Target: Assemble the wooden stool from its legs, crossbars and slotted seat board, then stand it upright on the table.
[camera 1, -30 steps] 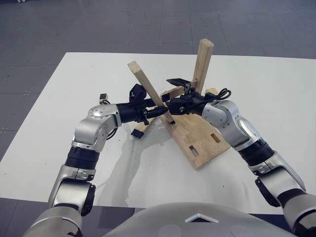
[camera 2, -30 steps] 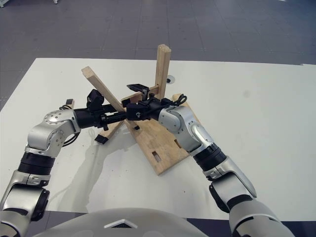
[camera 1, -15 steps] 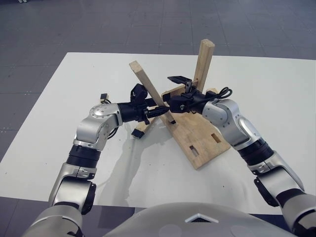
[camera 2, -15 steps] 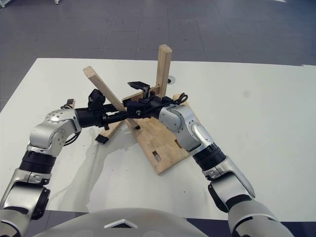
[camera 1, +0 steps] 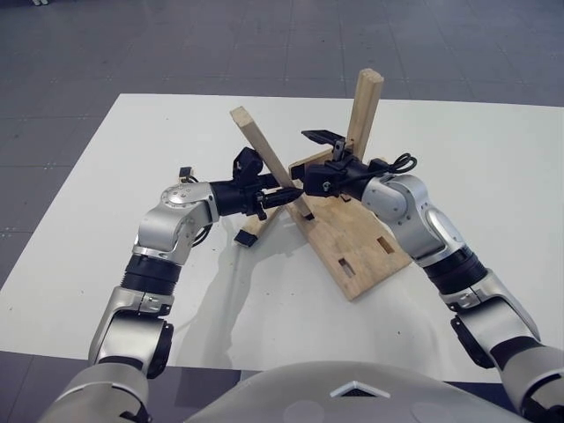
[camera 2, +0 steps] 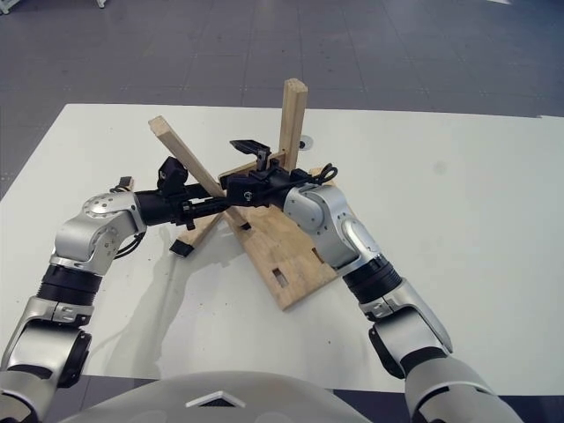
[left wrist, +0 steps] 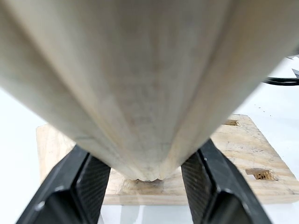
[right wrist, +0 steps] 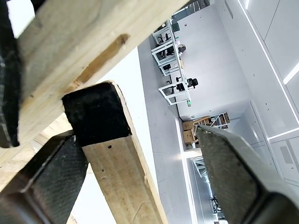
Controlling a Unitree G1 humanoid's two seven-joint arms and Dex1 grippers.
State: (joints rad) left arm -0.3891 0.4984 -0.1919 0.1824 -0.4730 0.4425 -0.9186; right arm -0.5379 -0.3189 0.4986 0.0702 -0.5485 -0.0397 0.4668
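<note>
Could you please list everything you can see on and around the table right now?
table: one, white, under everything.
seat board: one, pale wood with slots, lying mid-table.
slanted leg: one, pale wood, leaning left above the board.
upright leg: one, pale wood, standing at the board's far edge.
low bar: one, pale wood with a black end, left of the board, black end on the table.
left end effector: one, black, shut on the slanted leg.
right end effector: one, black, open, between the two legs.
</note>
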